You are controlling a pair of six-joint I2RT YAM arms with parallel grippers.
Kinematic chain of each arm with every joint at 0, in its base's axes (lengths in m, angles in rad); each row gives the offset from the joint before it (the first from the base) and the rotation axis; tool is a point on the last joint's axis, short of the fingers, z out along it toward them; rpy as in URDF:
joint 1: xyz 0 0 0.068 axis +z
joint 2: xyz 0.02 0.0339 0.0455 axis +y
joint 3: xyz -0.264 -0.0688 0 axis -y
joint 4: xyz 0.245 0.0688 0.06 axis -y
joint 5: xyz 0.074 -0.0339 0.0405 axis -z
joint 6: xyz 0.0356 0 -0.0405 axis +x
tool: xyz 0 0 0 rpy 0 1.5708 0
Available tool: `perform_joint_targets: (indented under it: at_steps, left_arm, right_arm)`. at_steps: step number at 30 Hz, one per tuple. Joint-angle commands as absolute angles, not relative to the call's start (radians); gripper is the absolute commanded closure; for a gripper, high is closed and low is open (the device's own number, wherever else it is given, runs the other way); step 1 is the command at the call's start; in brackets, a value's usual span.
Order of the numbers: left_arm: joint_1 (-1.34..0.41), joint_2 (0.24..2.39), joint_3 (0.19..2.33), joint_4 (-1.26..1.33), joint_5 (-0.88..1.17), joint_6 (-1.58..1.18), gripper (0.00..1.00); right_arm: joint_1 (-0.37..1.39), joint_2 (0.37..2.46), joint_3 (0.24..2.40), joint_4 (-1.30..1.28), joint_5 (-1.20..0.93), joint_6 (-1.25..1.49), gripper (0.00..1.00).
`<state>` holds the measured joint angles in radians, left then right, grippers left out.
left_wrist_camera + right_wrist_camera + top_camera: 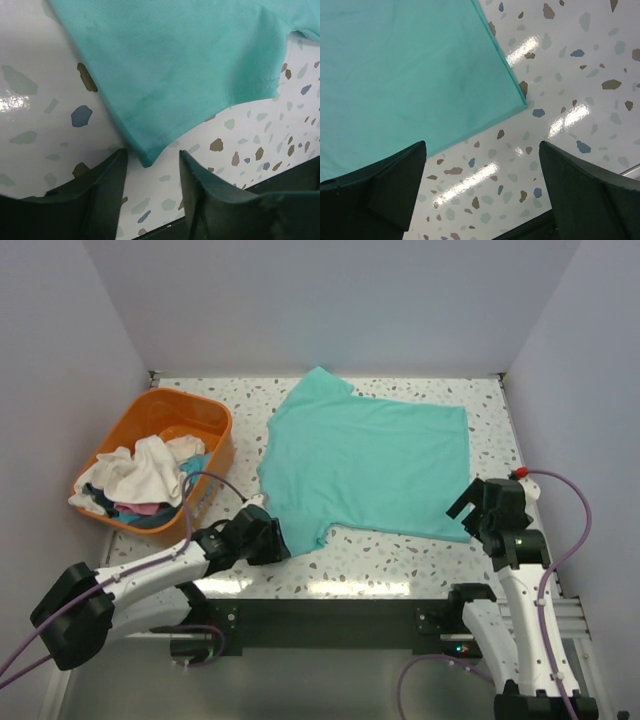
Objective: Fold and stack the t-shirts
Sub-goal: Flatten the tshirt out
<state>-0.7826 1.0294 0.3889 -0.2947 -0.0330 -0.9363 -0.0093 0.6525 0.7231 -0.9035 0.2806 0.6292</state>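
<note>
A teal t-shirt (365, 460) lies spread flat on the speckled table (400, 560), collar side toward the left. My left gripper (272, 537) is open at the shirt's near left sleeve. In the left wrist view the sleeve corner (146, 156) sits just between my open fingertips (152, 160), untouched. My right gripper (470, 508) is open at the shirt's near right hem corner. In the right wrist view that corner (522, 102) lies ahead of my wide-open gripper (482, 150), with bare table between the fingers.
An orange basket (205, 415) at the left rear holds several crumpled garments, white ones (145, 470) on top. Grey walls close in the table at the back and sides. A black rail (330, 620) runs along the near edge.
</note>
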Motion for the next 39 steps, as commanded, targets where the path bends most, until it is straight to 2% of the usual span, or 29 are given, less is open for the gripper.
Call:
perform_joint_targets:
  at_steps: [1,4,5,6,11,15,18,23,26,30,36,39]
  left_arm:
    - [-0.798,1.068,0.406,-0.253,-0.067,-0.971,0.53]
    - [-0.801,1.111,0.408,-0.224,-0.077,-0.976,0.82]
    - [-0.802,1.123,0.407,-0.221,-0.084,-0.979,0.95]
    - [-0.804,1.127,0.41,-0.224,-0.104,-0.986,1.0]
    - [-0.802,1.059,0.425,-0.27,-0.179,-0.996,1.0]
    - [-0.802,1.025,0.452,-0.305,-0.198,-0.968,1.0]
    - [-0.802,1.029,0.463,-0.314,-0.178,-0.947,1.0]
    - [-0.802,1.028,0.463,-0.302,-0.161,-0.94,1.0]
    - [-0.802,1.025,0.474,-0.304,-0.164,-0.94,1.0]
    - [-0.802,1.019,0.486,-0.311,-0.167,-0.931,1.0]
    - [-0.802,1.016,0.515,-0.333,-0.175,-0.925,1.0]
    - [-0.802,1.015,0.534,-0.331,-0.173,-0.92,1.0]
  right_arm:
    - [-0.012,0.666,0.719,-0.9,0.314,0.655,0.01]
    - [-0.012,0.67,0.719,-0.908,0.324,0.664,0.01]
    - [-0.012,0.672,0.721,-0.917,0.331,0.681,0.02]
    - [-0.011,0.675,0.727,-0.926,0.342,0.692,0.01]
    - [-0.012,0.698,0.724,-0.997,0.371,0.827,0.02]
    - [-0.012,0.693,0.612,-0.897,0.269,0.874,0.01]
    - [-0.012,0.707,0.546,-0.825,0.284,0.896,0.02]
    - [-0.012,0.727,0.462,-0.735,0.339,0.907,0.16]
    - [-0.012,0.749,0.439,-0.677,0.362,0.917,0.29]
    - [-0.012,0.781,0.404,-0.595,0.362,0.919,0.37]
    - [-0.012,0.85,0.387,-0.543,0.362,0.913,0.43]
    - [-0.012,0.861,0.373,-0.529,0.362,0.907,0.55]
